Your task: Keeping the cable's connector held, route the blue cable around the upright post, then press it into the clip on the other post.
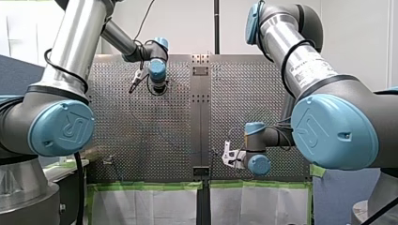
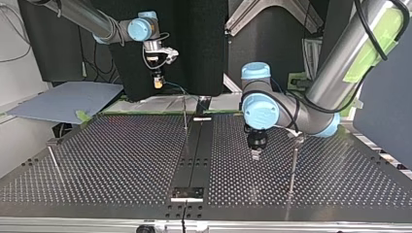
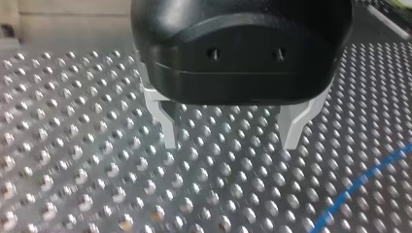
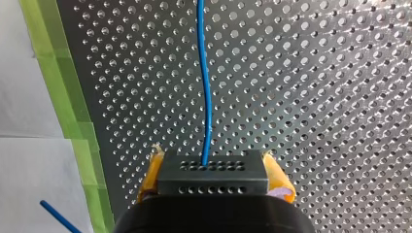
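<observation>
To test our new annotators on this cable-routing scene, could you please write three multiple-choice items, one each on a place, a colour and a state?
1. In the left wrist view, where does the blue cable lie?
A between the fingers; B on the table beside my left gripper; C around a finger.
2. What colour are the pads of my right gripper?
A yellow; B red; C white.
3. How does my left gripper stand?
A shut on the cable; B shut on a post; C open and empty.

Key: 1 B, the cable runs over the table outside the fingers. 2 A, yellow pads flank the black connector. 3 C, only bare table shows between its spread fingers.
</observation>
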